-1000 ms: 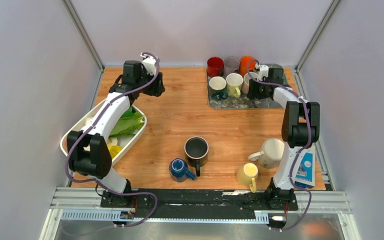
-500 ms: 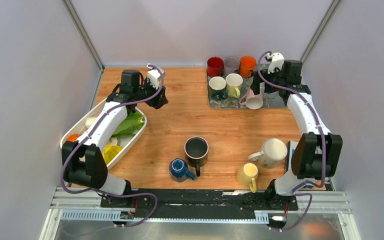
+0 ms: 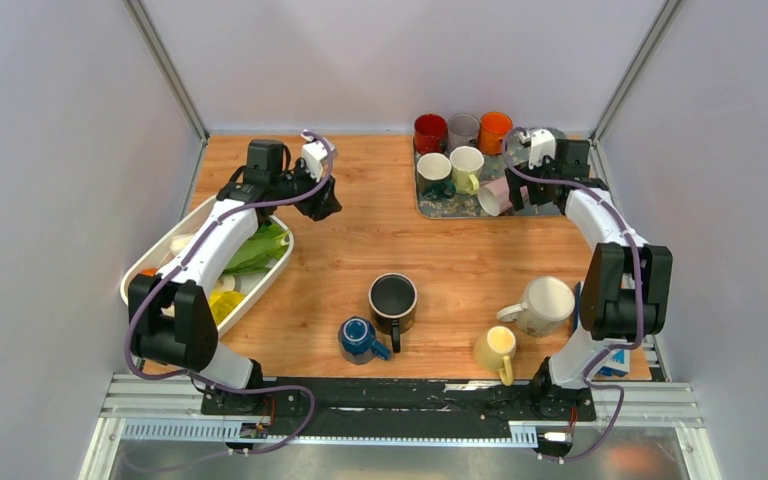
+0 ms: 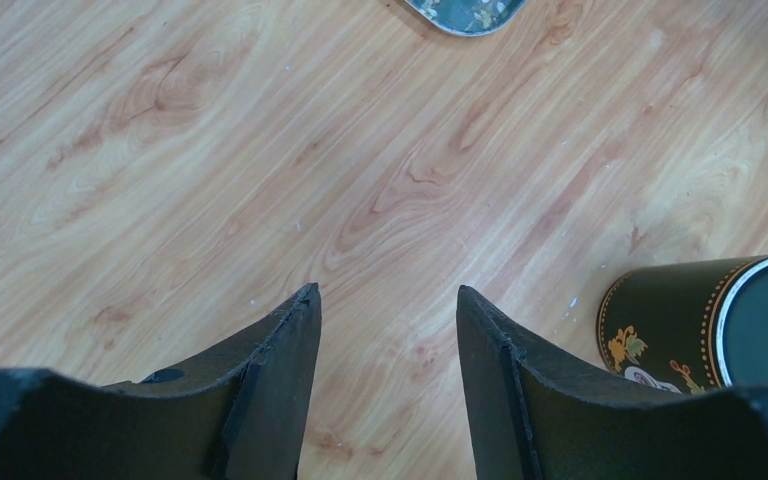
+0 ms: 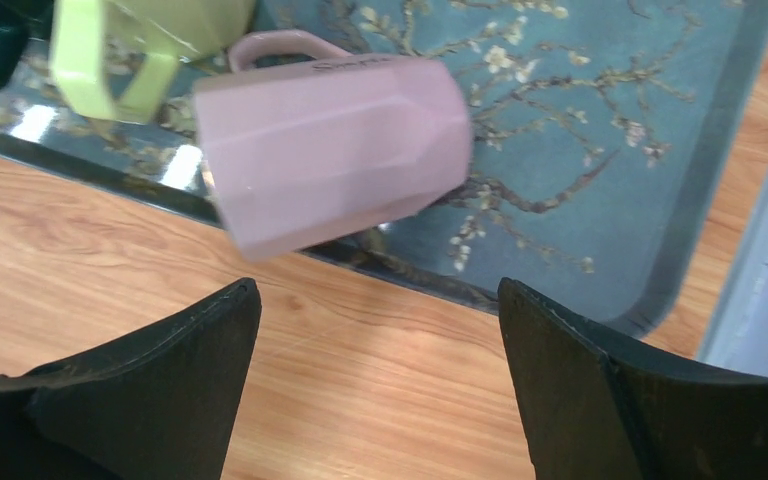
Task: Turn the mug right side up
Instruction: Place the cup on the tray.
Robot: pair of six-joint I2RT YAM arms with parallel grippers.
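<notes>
The pink mug (image 3: 495, 195) lies on its side at the front edge of the patterned tray (image 3: 460, 207). In the right wrist view the pink mug (image 5: 330, 150) is just ahead of my fingers, handle on the far side, partly over the tray's rim (image 5: 560, 300). My right gripper (image 3: 526, 192) is open and empty; in its own view the right gripper (image 5: 378, 290) hovers over bare wood, apart from the mug. My left gripper (image 3: 322, 200) is open and empty over the wood, also shown in the left wrist view (image 4: 387, 295).
Several upright mugs stand on the tray, among them a lime one (image 5: 140, 40). A black mug (image 3: 393, 298), blue mug (image 3: 359, 338), yellow mug (image 3: 496, 348) and cream mug (image 3: 540, 303) stand near the front. A white basket (image 3: 150, 262) with vegetables is at the left.
My right gripper left the pink mug, swung up and back, then came partway back down. The mug now lies on its side. My left gripper moved slightly right and nearer.
</notes>
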